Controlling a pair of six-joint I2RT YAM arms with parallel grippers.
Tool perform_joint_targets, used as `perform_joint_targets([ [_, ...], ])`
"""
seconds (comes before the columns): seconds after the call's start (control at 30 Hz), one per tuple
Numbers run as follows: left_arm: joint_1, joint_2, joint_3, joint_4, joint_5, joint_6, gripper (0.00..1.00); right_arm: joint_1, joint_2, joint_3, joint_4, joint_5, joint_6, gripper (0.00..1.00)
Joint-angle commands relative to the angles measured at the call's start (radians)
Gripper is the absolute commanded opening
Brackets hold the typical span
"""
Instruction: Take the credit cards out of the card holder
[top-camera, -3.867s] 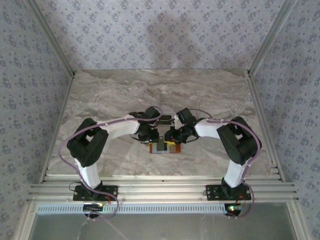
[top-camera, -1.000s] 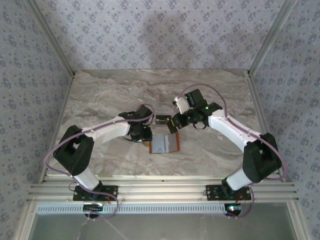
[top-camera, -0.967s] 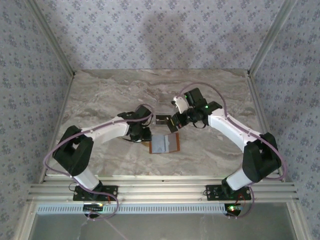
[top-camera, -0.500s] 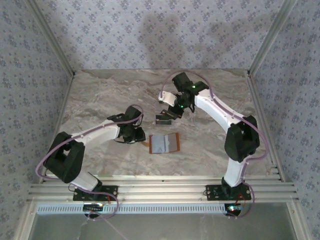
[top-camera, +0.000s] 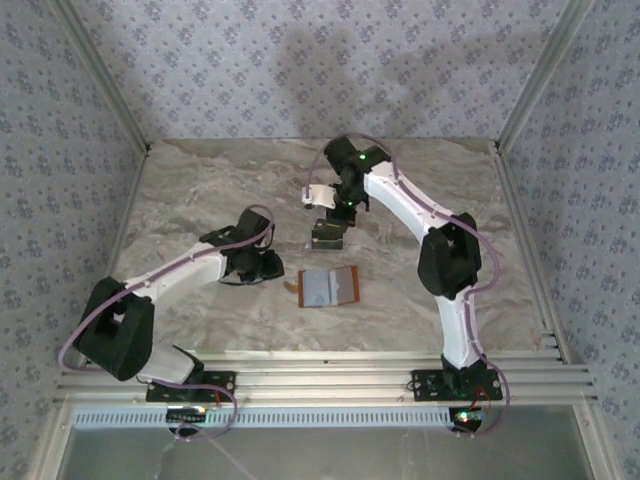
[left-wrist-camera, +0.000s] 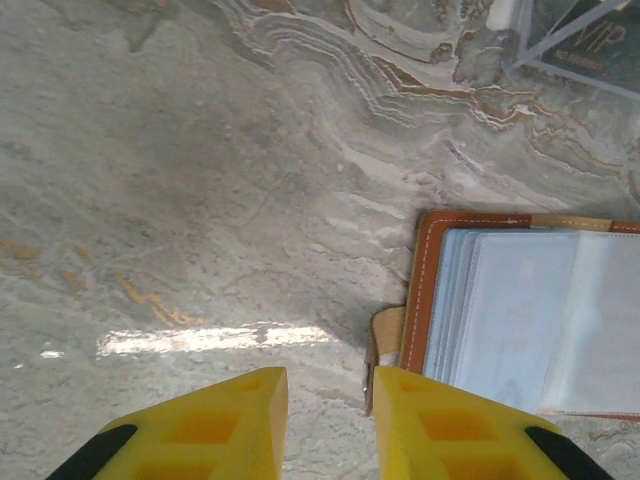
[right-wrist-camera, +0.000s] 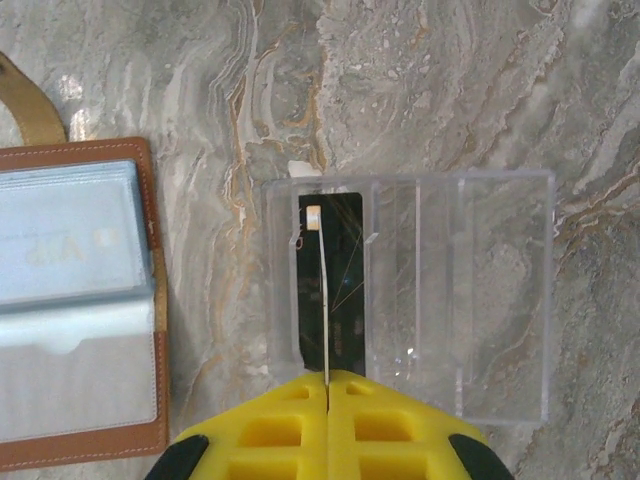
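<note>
Yellow-fingered, your right gripper (right-wrist-camera: 327, 388) is clamping a thin credit card (right-wrist-camera: 325, 300) edge-on above the clear slotted box (right-wrist-camera: 500, 300); lower it straight into one slot.

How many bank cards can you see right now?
2. One thin card, edge-on, is pinched in the right tool above the clear box. One dark card is in that box. No card shows in the card holder. More may be hidden there.

Robot test booth: wallpapered walls (top-camera: 300, 60), aluminium rails (top-camera: 320, 381), marble-look tabletop (top-camera: 200, 190).
</note>
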Motion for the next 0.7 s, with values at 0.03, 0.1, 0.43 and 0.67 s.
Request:
perform_joint_targets([
  [0.03,0.01,-0.046,-0.02,-0.024,-0.01,0.001,0.29,0.01,0.065,0.088,-0.1,0.014,-0.096,0.0],
  [0.1,0.011,-0.052,-0.026,-0.019,-0.012,-0.002,0.3,0.012,0.087,0.115,-0.115,0.014,-0.102,0.0],
  [0.43,0.02,-0.052,-0.038,-0.009,-0.008,0.001,0.3,0.017,0.16,0.145,-0.145,0.028,-0.109,0.0],
  [0.67,0.022,-0.044,-0.043,-0.001,-0.005,0.004,0.3,0.022,0.2,0.137,-0.153,0.023,-0.107,0.0],
])
